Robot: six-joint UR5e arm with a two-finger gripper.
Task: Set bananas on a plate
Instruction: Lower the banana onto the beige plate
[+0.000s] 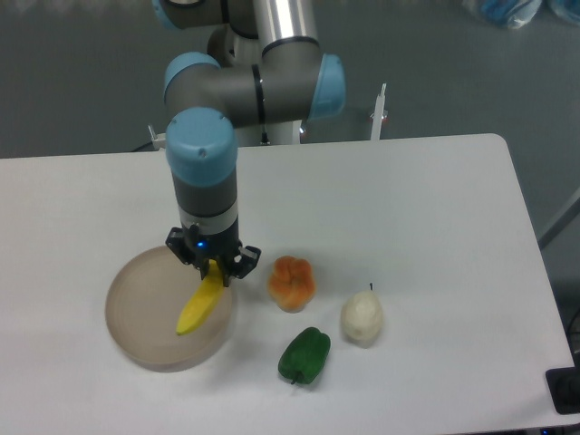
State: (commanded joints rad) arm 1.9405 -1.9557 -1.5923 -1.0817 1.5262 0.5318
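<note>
A yellow banana (201, 304) hangs tilted over the right half of the round beige plate (140, 313), its lower tip pointing down-left toward the plate's middle. My gripper (214, 268) is shut on the banana's upper end, just above the plate's right rim. Whether the banana's tip touches the plate cannot be told.
An orange fruit (292, 282) sits just right of the plate. A whitish pear (362, 317) lies further right, and a green pepper (304, 355) lies in front between them. The arm's base stands at the back of the white table (435, 208).
</note>
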